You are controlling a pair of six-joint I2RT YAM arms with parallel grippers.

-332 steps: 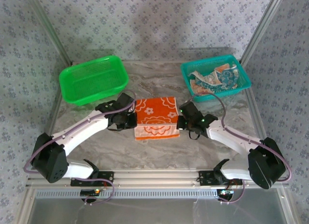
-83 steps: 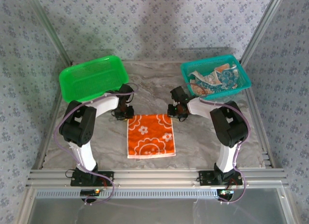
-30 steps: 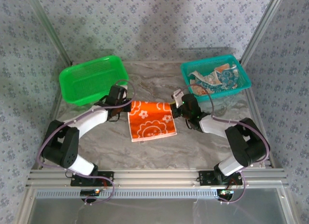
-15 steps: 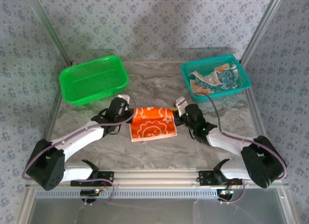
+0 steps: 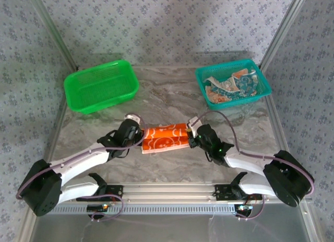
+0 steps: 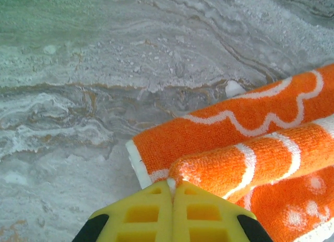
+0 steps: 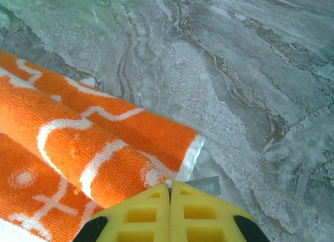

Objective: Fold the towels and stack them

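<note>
from above: grips the left end of the orange towel with the left tool, jaws closed tight on the cloth; grips the right end the same way with the right tool, jaws closed tight. lies as a narrow folded band near the middle of the worktop, spanning from one tool to the other. sits well apart from the green basket at the far left and the teal basket at the far right. heaped crumpled inside the teal basket, other towels in teal and peach prints

from the left wrist: presses the yellow fingers together with no gap, nipping the raised upper fold of the orange towel at its corner. rolls over a lower layer lying flat on the grey marbled worktop, white hem showing at that layer's end

from the right wrist: closes the yellow fingers just as tightly, no gap, on the end of the raised fold. shows a small grey label just beside the fingertips, next to the white hem of the lower layer
</note>
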